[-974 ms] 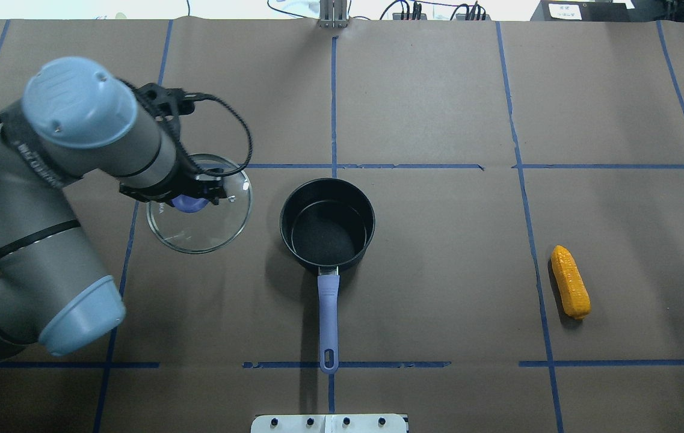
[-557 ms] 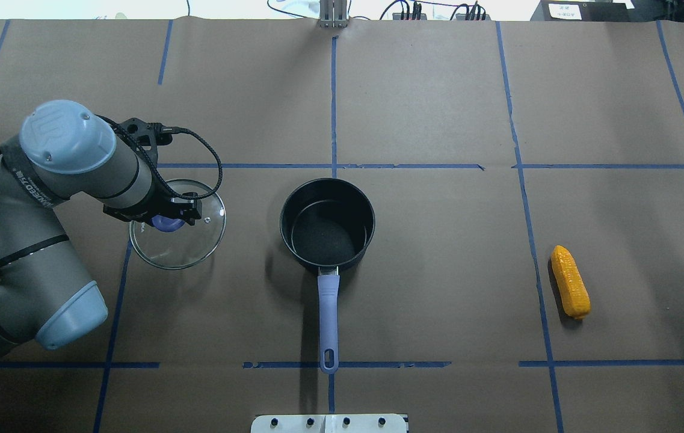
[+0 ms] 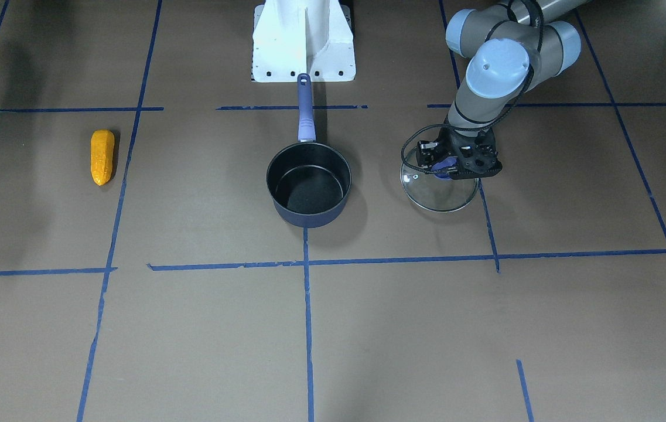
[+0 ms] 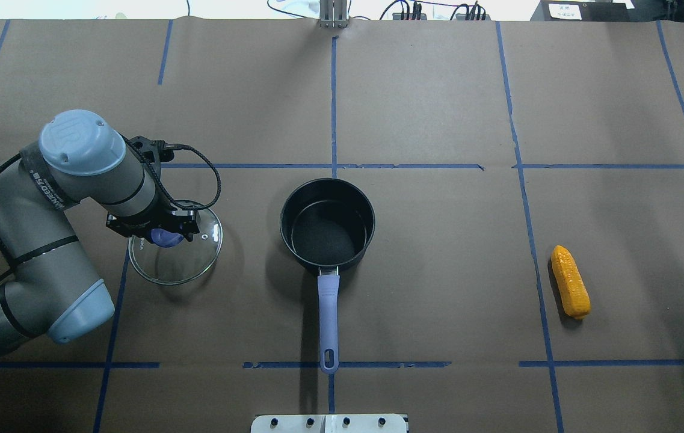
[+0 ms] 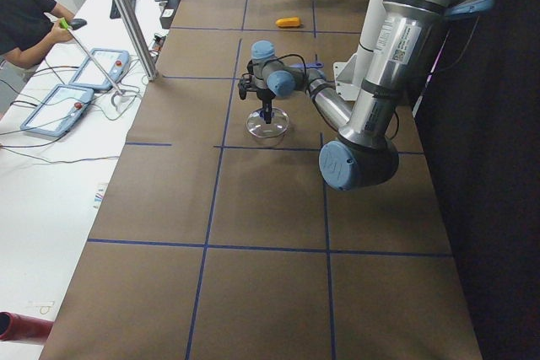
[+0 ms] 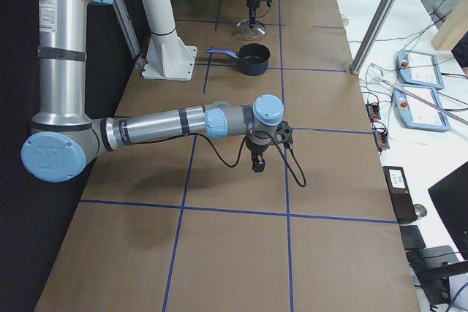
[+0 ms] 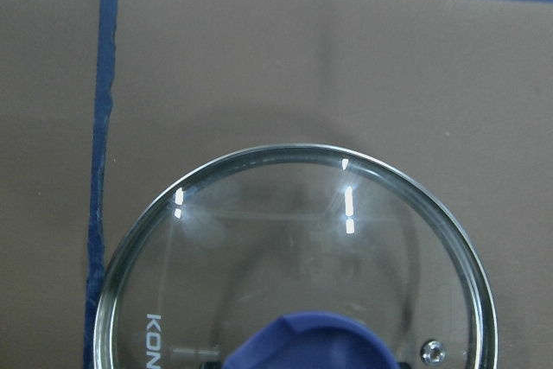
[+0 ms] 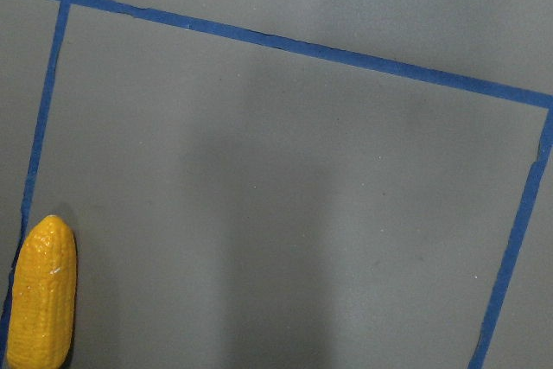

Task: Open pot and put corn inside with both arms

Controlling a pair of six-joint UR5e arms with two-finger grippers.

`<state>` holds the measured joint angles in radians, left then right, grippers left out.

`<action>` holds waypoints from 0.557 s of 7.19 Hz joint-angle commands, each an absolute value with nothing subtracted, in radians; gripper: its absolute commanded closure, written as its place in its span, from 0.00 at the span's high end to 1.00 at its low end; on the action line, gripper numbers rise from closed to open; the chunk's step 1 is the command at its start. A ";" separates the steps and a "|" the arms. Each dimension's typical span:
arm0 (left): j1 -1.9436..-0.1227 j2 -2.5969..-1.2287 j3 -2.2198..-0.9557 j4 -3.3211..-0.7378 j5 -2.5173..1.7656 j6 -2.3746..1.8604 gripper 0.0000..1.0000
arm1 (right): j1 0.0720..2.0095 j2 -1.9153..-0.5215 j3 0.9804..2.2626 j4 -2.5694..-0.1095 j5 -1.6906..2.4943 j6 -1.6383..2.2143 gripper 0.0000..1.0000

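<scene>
- The left gripper's (image 4: 164,233) fingertips are hidden under its own body. The blue knob (image 4: 168,240) clamped beneath it is mostly covered.
- In the left wrist view, the glass lid (image 7: 285,239) directly under the claw runs off the bottom edge.
- In the right wrist view, the corn (image 8: 39,295), off to the claw's side, is cut by the bottom-left corner.
- The right gripper (image 6: 257,164) is too small to read its jaws.
</scene>
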<state>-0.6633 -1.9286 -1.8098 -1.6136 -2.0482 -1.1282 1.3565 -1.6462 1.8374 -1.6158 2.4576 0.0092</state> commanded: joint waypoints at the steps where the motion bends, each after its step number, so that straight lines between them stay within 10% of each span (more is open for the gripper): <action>1: -0.661 -1.927 -1.790 -1.614 -2.054 -1.126 0.49 | 1.335 -1.640 1.839 -1.615 2.477 0.011 1.00; 3: -0.663 -1.914 -1.811 -1.620 -2.051 -1.129 1.00 | 1.254 -1.637 1.905 -1.612 2.480 0.204 1.00; 4: -0.672 -1.902 -1.836 -1.620 -2.051 -1.131 1.00 | 1.180 -1.622 1.917 -1.538 2.474 0.398 1.00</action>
<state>-0.6647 -1.9131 -1.8113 -1.6179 -2.0519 -1.1275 1.2579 -1.6339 1.8897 -1.5945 2.4786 0.2008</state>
